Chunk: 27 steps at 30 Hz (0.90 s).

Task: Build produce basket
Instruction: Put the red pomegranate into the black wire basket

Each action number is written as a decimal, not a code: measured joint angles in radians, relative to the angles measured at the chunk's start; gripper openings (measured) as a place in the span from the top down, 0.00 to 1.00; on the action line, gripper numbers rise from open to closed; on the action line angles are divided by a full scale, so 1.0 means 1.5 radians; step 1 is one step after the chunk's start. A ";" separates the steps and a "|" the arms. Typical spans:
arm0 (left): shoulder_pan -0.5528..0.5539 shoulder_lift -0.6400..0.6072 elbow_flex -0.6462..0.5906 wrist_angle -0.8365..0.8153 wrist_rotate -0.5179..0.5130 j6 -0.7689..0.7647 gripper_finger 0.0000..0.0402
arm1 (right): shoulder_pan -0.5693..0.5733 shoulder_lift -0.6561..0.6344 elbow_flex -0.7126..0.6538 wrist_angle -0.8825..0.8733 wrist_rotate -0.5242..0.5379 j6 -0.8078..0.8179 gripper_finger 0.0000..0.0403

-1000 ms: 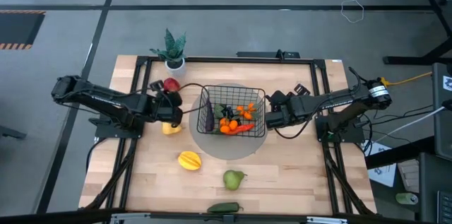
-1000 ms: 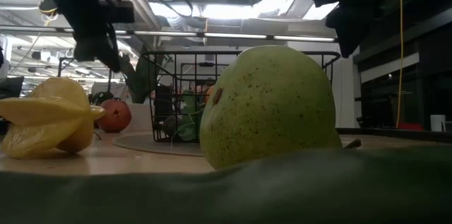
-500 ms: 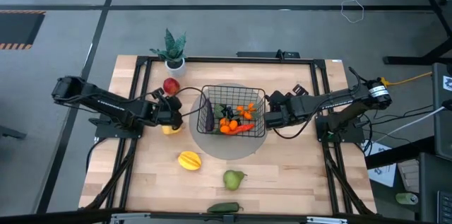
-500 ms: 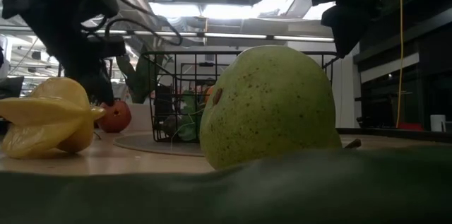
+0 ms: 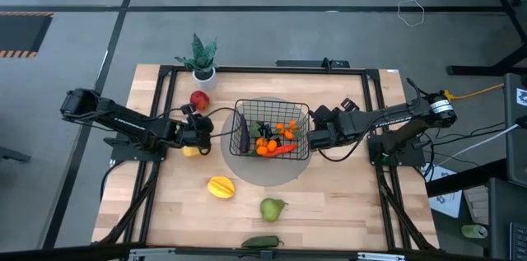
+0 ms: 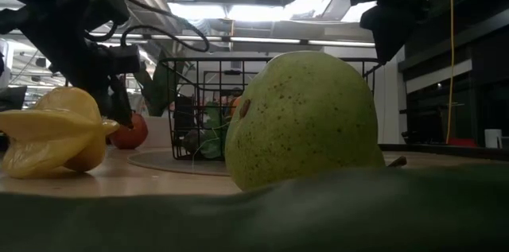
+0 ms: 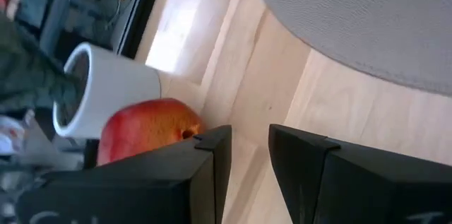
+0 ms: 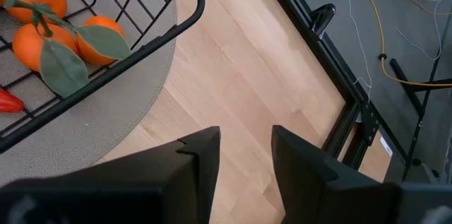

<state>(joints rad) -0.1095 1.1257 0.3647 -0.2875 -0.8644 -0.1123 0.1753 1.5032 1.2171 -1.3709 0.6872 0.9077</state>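
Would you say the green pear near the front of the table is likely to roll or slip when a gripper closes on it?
The green pear lies on its side, so a nudge would probably rock or roll it. Its rounded, smooth-looking skin may slip between narrow fingers; gripping across the tapered neck seems safer.

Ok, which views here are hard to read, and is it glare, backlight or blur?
Low view: ceiling lights behind leave the left arm silhouetted, while the green pear crowds the picture and a blurred dark green shape fills the foreground. Left wrist view: soft throughout, red apple and white pot fuzzy. Right wrist view: oranges sharp, finger edges clear. High view: evenly lit.
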 joint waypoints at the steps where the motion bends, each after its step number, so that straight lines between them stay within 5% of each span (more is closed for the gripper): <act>1: 0.001 0.000 0.000 0.000 -0.003 0.015 0.78 | 0.000 0.000 0.000 0.001 0.000 0.000 0.70; 8: 0.036 0.000 -0.001 0.009 -0.044 0.027 0.78 | 0.000 0.000 0.000 0.009 0.001 0.000 0.70; 15: 0.080 0.000 -0.001 0.024 0.046 0.029 0.74 | 0.000 0.000 0.000 0.018 0.003 -0.017 0.70; 27: 0.118 0.000 -0.001 0.051 0.049 0.082 0.63 | 0.000 0.000 0.000 0.020 0.002 -0.020 0.70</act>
<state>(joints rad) 0.0673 1.1259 0.3637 -0.2111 -0.7915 0.0109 0.1753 1.5032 1.2171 -1.3411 0.6907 0.8780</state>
